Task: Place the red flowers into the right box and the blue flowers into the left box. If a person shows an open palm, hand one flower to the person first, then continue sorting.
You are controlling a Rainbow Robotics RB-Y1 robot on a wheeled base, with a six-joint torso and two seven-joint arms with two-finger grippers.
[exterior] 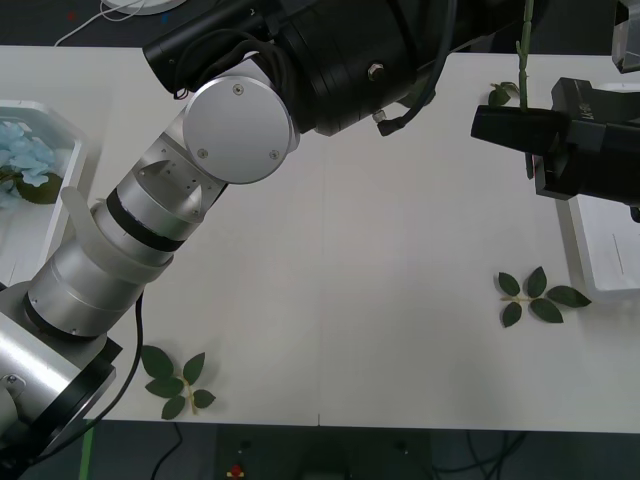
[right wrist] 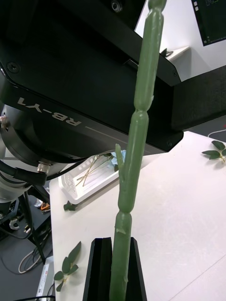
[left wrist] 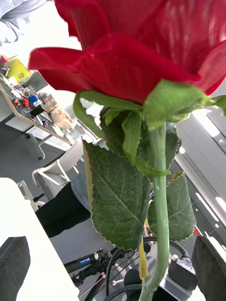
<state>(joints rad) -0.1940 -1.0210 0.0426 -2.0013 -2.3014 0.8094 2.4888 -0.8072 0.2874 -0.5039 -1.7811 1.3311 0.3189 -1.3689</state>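
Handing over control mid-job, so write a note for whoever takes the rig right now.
Right gripper: jaws shut on the stem of a red flower, held upright beside the right box.
Left gripper: jaws open, raised, with that flower's stem between them, not gripped.
Done: blue flowers lie in the left box.
Left: probably lower this red flower into the right box and release it.
Loose leaf sprigs lie on the table.
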